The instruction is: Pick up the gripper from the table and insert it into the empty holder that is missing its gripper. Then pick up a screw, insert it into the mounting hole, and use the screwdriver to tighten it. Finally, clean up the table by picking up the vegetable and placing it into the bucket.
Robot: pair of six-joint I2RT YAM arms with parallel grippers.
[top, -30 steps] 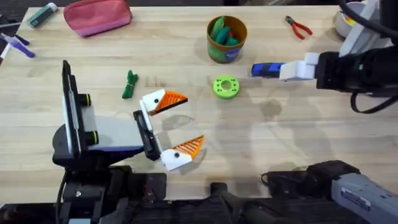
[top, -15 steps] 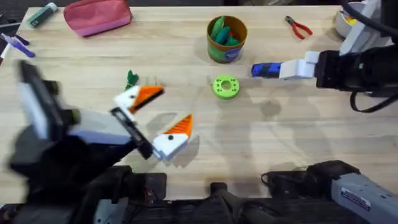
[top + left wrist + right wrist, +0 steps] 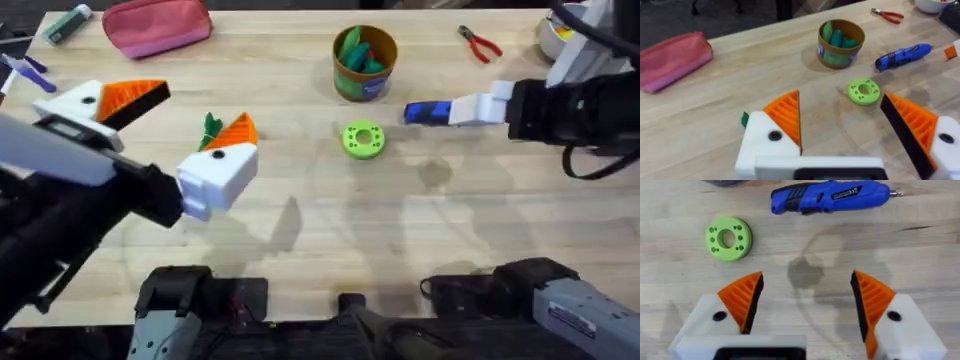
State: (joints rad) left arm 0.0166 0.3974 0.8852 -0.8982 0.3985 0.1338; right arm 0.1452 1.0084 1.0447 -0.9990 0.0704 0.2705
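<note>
Left gripper (image 3: pixel 165 135): raised close under the overhead camera, white mounts and orange pads spread wide, nothing between them.
Right gripper (image 3: pixel 805 302): pads well apart, empty, hovering over bare wood near the screwdriver (image 3: pixel 830 197).
Step in hand: from where I stand, the cleanup. Both arms carry both orange tips, and no loose fingertip or screw is visible on the table.
Vegetable (image 3: pixel 210 126): dark green, lying on the table, partly hidden behind the left gripper's nearer fingertip in the overhead view.
Bucket (image 3: pixel 364 62): gold-brown can with a green band, upright, well apart from the vegetable, green pieces already inside.
Next move: I'd guess the left arm must come down and straddle the vegetable, close on it, then carry it across to the can.
Table (image 3: pixel 430 260): pale wood; a lime-green disc (image 3: pixel 362 139) sits in front of the can, left of the screwdriver.
Far edge: pink pouch (image 3: pixel 156 25), red-handled pliers (image 3: pixel 480 43), pens at the left corner.
</note>
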